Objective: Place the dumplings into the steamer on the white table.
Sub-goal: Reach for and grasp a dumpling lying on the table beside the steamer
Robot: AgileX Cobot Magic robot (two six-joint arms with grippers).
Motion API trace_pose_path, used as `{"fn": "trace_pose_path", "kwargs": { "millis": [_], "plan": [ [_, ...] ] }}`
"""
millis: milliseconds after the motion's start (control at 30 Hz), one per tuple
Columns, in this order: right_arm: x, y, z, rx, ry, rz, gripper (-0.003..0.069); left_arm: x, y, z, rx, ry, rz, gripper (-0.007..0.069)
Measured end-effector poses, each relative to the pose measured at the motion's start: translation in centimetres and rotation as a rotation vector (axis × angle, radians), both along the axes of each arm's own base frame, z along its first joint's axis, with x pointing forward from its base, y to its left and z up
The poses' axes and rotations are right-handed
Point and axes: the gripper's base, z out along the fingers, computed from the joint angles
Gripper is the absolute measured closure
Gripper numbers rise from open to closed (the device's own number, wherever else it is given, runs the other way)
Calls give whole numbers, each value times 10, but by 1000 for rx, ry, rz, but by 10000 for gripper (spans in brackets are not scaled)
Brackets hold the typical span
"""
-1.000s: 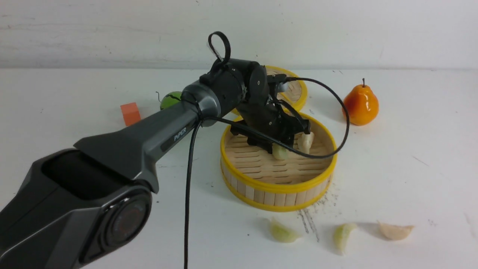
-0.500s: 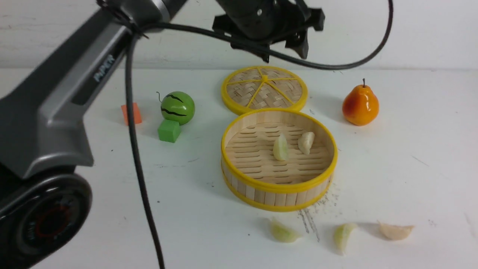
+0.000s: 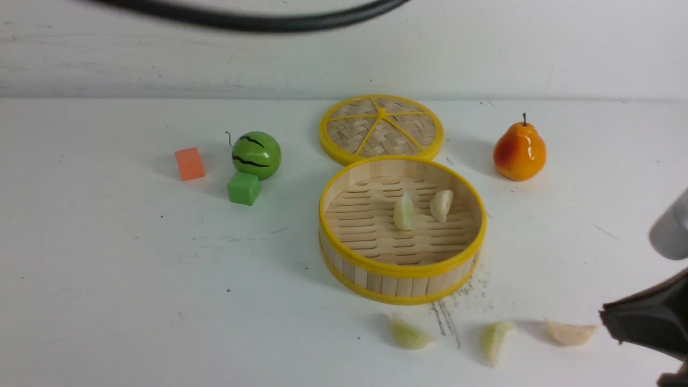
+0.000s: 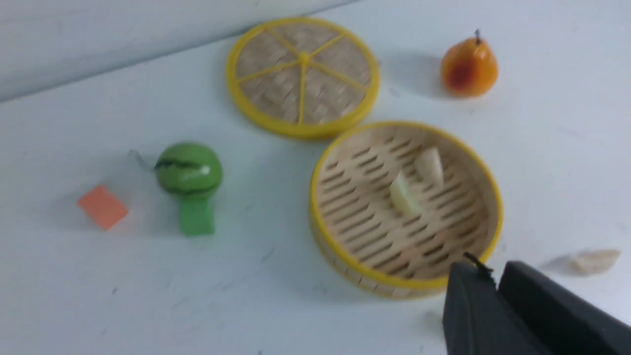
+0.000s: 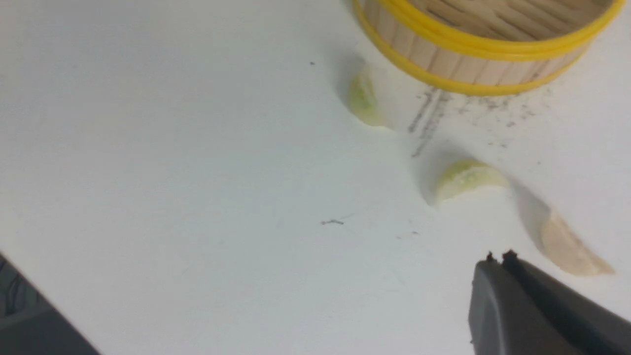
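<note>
I see a white table [image 3: 107, 269] filling most of the front view: matte, with small dark specks. Grey scuff marks [image 3: 446, 317] sit on it toward the near right. Behind it is a white wall [image 3: 484, 48], meeting the table's far edge in a straight line. There are faint horizontal streaks on the wall, possibly smudges; too soft to call. Light is even and diffuse. Shadows on the tabletop are soft and lean left.
</note>
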Motion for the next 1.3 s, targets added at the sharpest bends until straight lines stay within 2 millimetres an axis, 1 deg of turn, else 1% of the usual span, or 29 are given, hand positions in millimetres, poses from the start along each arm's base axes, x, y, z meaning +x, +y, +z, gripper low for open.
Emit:
{"fn": "trace_pose_path", "kwargs": {
  "millis": [100, 133, 167, 233, 267, 300, 333, 367, 400, 433, 467, 500, 567, 667, 767, 833, 933, 967, 1000, 1067, 1133, 1167, 1267, 1300],
  "plan": [
    [10, 10, -3, 6, 41, 52, 679, -31, 23, -21, 31, 54, 12, 627],
    [12, 11, -4, 5, 50, 59, 678, -36, 26, -24, 34, 64, 14, 635],
    [18, 17, -8, 3, 88, 83, 677, -61, 44, -44, 48, 102, 23, 638],
    [24, 21, -11, -9, 122, 107, 676, -87, 62, -60, 29, 110, 41, 638],
    [28, 25, -13, -21, 147, 123, 675, -100, 71, -76, 18, 120, 55, 638],
    [29, 27, -14, -28, 159, 132, 674, -108, 77, -83, 4, 115, 63, 638],
    [33, 30, -15, -43, 177, 148, 673, -119, 85, -94, -21, 108, 74, 638],
    [36, 36, -16, -62, 192, 170, 673, -133, 94, -107, -50, 96, 84, 638],
    [40, 41, -17, -81, 199, 191, 671, -145, 102, -116, -90, 73, 93, 638],
    [45, 47, -18, -112, 201, 217, 670, -152, 108, -126, -113, 67, 102, 638],
    [45, 47, -18, -117, 199, 217, 670, -152, 107, -129, -112, 74, 105, 638],
    [53, 56, -22, -167, 196, 246, 667, -160, 113, -143, -134, 74, 116, 638],
    [65, 67, -29, -221, 185, 268, 659, -166, 117, -157, -139, 87, 125, 638],
    [84, 82, -49, -284, 204, 282, 628, -170, 119, -169, -130, 111, 131, 638],
    [102, 94, -70, -316, 255, 288, 544, -170, 118, -173, -129, 132, 129, 638],
    [115, 103, -86, -337, 290, 290, 445, -171, 117, -174, -140, 147, 122, 638],
    [131, 113, -104, -351, 316, 288, 296, -172, 116, -174, -152, 156, 116, 638],
    [134, 115, -108, -353, 319, 288, 278, -172, 116, -174, -152, 156, 115, 638],
    [141, 120, -114, -353, 320, 285, 228, -172, 116, -174, -151, 156, 113, 638],
    [150, 126, -121, -349, 309, 279, 167, -172, 116, -175, -147, 155, 110, 638],
    [159, 132, -129, -346, 304, 275, 127, -172, 116, -175, -145, 154, 109, 638],
    [162, 134, -134, -346, 309, 273, 118, -172, 116, -175, -144, 154, 107, 638],
    [169, 140, -143, -340, 323, 269, 111, -172, 116, -175, -131, 146, 96, 638],
    [173, 142, -149, -342, 328, 268, 117, -172, 116, -175, -119, 140, 87, 638]
  ]
}}
